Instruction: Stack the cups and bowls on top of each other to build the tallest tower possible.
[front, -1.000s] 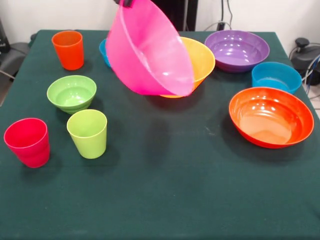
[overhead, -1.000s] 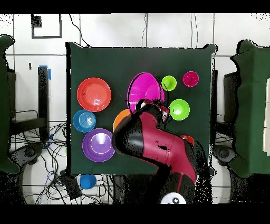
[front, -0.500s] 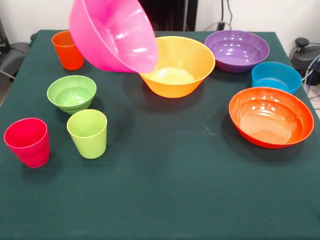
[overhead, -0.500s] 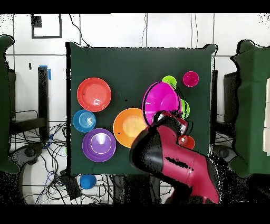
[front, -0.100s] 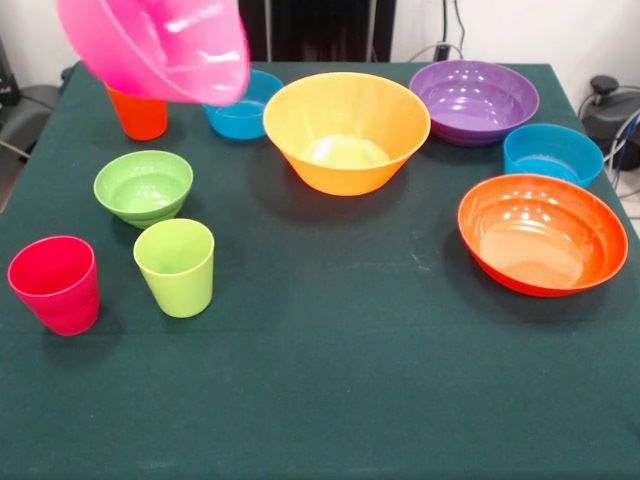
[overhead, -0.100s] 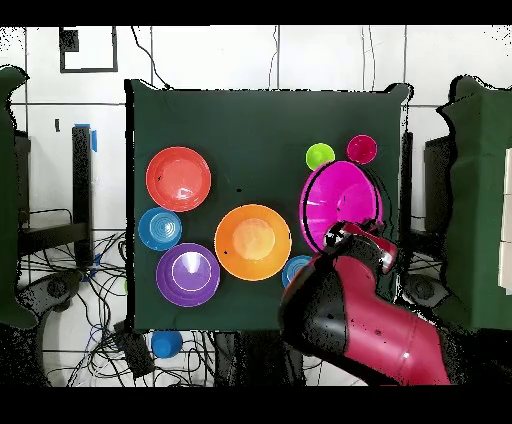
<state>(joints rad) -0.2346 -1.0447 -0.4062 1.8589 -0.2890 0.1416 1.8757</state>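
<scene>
The big pink bowl (front, -0.100s: 150, 45) (overhead, -0.100s: 342, 203) hangs tilted in the air above the orange cup (front, -0.100s: 138, 118), whose top it hides. My gripper (overhead, -0.100s: 337, 236) holds the bowl by its rim; only the overhead view shows it. On the table stand the yellow-orange bowl (front, -0.100s: 345, 130) (overhead, -0.100s: 252, 242), a small blue bowl (front, -0.100s: 240, 112), the purple bowl (front, -0.100s: 473, 100), a second blue bowl (front, -0.100s: 552, 152), the red-orange bowl (front, -0.100s: 540, 232), the small green bowl (front, -0.100s: 143, 186), the lime cup (front, -0.100s: 176, 266) and the pinkish red cup (front, -0.100s: 55, 283). Nothing is stacked.
The dark green table (front, -0.100s: 330, 400) has bare cloth along its front edge. My red arm (overhead, -0.100s: 360, 320) covers the table's corner by the base in the overhead view. Cables and floor tiles lie around the table.
The pink bowl has been carried from in front of the yellow-orange bowl toward the orange cup's side and higher. The yellow-orange bowl now shows fully, and the small blue bowl behind it partly.
</scene>
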